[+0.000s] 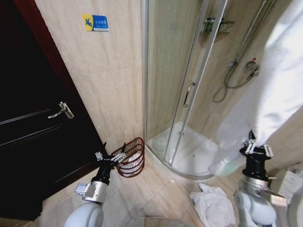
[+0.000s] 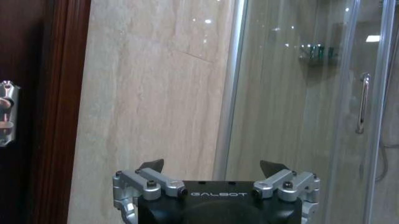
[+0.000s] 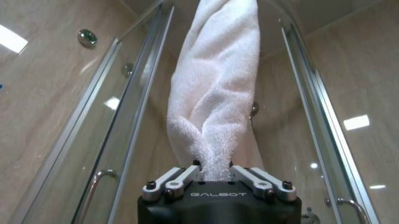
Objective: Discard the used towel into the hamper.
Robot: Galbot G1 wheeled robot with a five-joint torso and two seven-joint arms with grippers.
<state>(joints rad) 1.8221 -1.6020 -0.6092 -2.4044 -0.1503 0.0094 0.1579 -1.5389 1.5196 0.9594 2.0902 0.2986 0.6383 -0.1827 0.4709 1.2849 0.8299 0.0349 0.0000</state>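
A white towel (image 1: 277,80) hangs down from above on the right, in front of the shower. My right gripper (image 1: 256,143) points upward and is shut on its lower part. In the right wrist view the fingers pinch the towel (image 3: 215,93) between them, at the gripper (image 3: 214,169). The hamper (image 1: 132,157), a small reddish-brown wire basket, stands on the floor by the wall at the shower's corner. My left gripper (image 1: 111,158) is raised just left of the hamper's rim and is open, holding nothing. The left wrist view shows this gripper (image 2: 212,166) facing the tiled wall.
A second white towel (image 1: 214,204) lies crumpled on the floor tiles near my right arm. The glass shower enclosure (image 1: 184,94) fills the middle, with its white tray (image 1: 199,151) below. A dark wooden door (image 1: 33,123) with a lever handle stands on the left.
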